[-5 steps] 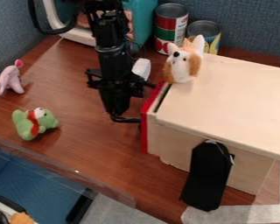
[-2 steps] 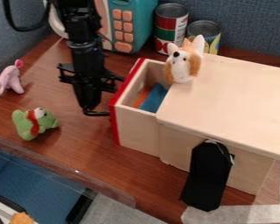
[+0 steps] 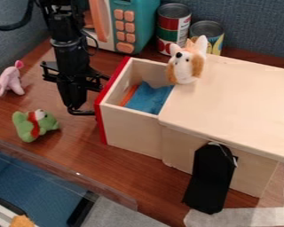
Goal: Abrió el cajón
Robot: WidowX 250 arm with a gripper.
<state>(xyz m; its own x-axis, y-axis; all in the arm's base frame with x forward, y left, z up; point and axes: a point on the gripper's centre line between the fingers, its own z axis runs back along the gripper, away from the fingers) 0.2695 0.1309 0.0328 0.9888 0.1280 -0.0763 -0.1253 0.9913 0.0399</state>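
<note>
The black gripper [image 3: 78, 110] hangs down at the left of the wooden box, its tip against the red front of the drawer near the handle side. The drawer [image 3: 131, 132] stands well out from the left side of the wooden box [image 3: 239, 102]. Inside the drawer lie a blue cloth [image 3: 149, 98] and an orange piece [image 3: 129, 95]. The drawer's handle is hidden by the gripper and the red front.
A dog plush [image 3: 187, 64] sits on the box's top edge. Two cans [image 3: 173, 26] and a teal toy microwave [image 3: 138, 26] stand behind. Pink [image 3: 10, 81] and green [image 3: 34, 124] plush toys lie at left. A black holder [image 3: 211, 179] hangs on the box's front.
The gripper has moved left, and the drawer has slid out of the box with it, from nearly closed to well out. The blue cloth inside has come into sight.
</note>
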